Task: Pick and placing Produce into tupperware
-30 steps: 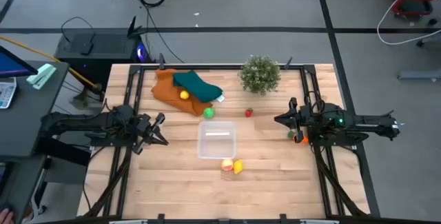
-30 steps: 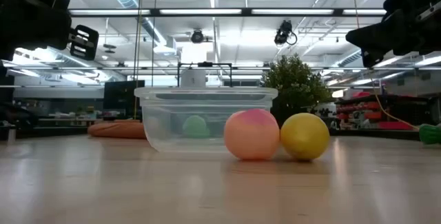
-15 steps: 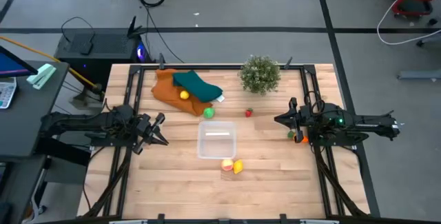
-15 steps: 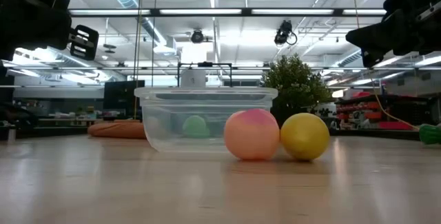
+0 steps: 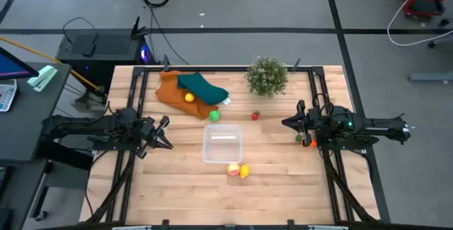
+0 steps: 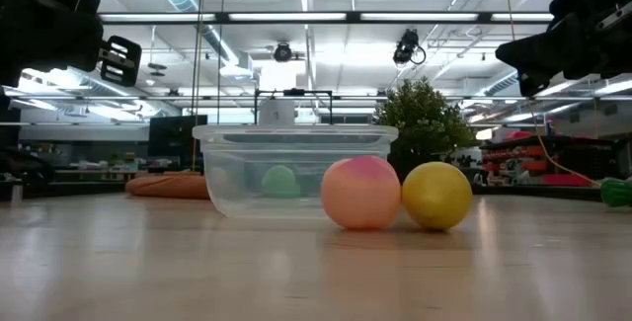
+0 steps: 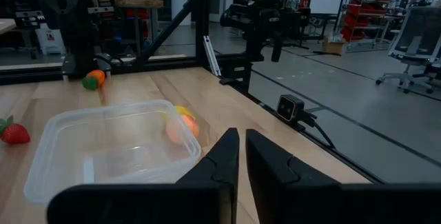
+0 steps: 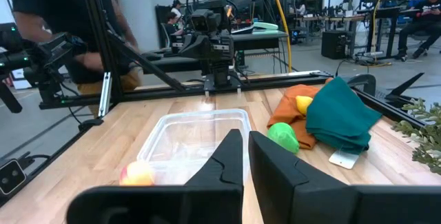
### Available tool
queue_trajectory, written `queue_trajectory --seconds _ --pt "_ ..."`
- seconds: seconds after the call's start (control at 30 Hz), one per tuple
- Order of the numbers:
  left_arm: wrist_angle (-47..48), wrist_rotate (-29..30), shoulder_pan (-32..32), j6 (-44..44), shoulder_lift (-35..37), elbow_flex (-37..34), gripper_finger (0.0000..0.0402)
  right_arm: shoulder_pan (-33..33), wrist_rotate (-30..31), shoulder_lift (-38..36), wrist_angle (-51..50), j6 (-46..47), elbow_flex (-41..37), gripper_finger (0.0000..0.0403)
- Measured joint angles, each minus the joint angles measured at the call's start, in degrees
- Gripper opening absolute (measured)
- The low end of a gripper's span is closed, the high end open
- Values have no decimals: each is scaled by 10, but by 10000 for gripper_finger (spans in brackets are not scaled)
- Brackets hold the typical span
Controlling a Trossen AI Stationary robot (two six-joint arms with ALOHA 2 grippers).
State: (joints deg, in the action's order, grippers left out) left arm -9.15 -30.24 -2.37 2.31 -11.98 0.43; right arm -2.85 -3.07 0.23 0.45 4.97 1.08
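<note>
The clear tupperware (image 5: 223,144) sits mid-table with nothing in it. A peach piece (image 5: 233,168) and a yellow piece (image 5: 245,172) lie side by side just off its near side; they show large in the low view as the peach ball (image 6: 360,193) and the yellow ball (image 6: 436,195). A green piece (image 5: 214,115) and a red piece (image 5: 255,116) lie beyond the tub. Another yellow piece (image 5: 189,97) rests on the orange cloth. My left gripper (image 5: 167,142) hovers shut, left of the tub. My right gripper (image 5: 286,123) hovers shut to the tub's right, with a green and an orange piece (image 5: 303,141) beside it.
An orange cloth (image 5: 175,92) with a teal cloth (image 5: 204,87) on top lies at the far left. A bushy potted plant (image 5: 267,76) stands at the far edge. Bare wood lies along the near edge. A person (image 8: 69,17) stands beyond the table's left side.
</note>
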Motion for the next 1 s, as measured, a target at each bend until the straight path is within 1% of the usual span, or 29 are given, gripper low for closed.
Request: queue_trajectory --seconds 0.3,0.63,1.0 --pt "0 0 0 0 0 0 25 0 0 0 0 0 0 0" --pt "0 0 0 0 0 0 36 0 0 0 0 0 0 0" --pt "0 0 0 0 0 0 25 0 0 0 0 0 0 0"
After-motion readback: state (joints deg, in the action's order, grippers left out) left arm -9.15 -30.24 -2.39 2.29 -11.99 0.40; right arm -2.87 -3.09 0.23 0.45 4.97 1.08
